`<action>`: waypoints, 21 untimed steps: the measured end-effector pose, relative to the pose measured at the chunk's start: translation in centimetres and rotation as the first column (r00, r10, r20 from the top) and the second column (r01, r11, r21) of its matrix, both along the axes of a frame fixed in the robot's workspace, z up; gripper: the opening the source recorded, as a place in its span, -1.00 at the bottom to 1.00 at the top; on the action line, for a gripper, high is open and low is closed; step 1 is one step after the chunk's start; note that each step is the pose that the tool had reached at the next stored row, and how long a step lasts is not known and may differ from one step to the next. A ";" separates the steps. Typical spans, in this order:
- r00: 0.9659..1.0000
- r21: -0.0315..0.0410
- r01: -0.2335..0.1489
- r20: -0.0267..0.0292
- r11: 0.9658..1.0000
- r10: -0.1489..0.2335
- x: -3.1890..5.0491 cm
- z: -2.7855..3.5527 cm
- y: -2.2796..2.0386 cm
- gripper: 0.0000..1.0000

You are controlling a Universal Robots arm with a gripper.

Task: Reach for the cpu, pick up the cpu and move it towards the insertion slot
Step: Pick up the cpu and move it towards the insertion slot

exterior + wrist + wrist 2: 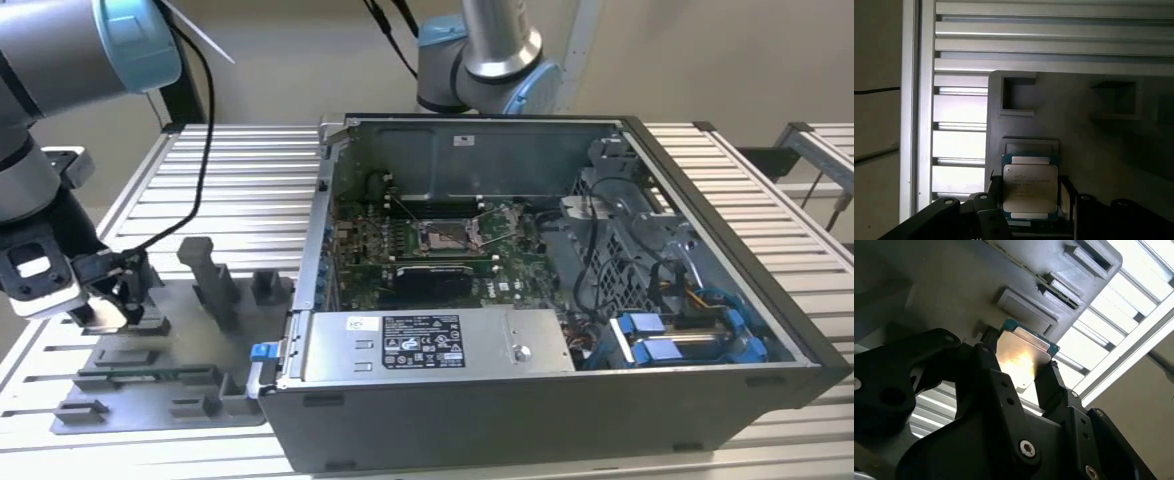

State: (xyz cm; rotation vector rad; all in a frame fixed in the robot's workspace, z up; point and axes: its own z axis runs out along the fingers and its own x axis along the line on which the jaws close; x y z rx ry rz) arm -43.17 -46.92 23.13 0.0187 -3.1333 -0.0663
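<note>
In both wrist views the cpu (1021, 357) (1030, 187), a thin square chip with a pale silver face and green edge, sits between my black fingers. My gripper (1016, 369) (1030, 200) is shut on it by two opposite edges, just above a shallow recess (1031, 146) in the grey fixture plate (160, 395). In the exterior view my gripper (114, 300) hangs low over that plate at the exterior view's left. The insertion slot (447, 237), a silver-framed square socket with a dark centre, lies on the board inside the open computer case (747, 250), well to the exterior view's right of my gripper.
Grey upright fixture blocks (214, 280) stand on the plate between my gripper and the case wall. A silver power supply (434, 342) fills the case's near side, with cables and blue clips (667, 335) beside it. A second arm's blue-capped joint shows behind the case.
</note>
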 end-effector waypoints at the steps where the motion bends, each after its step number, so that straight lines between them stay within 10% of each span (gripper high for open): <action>1: 1.000 0.000 0.000 -0.001 1.000 0.000 0.00 0.16 0.00 -1.00; 21: 1.000 -0.003 0.000 -0.007 1.000 0.000 0.06 2.99 0.00 -1.00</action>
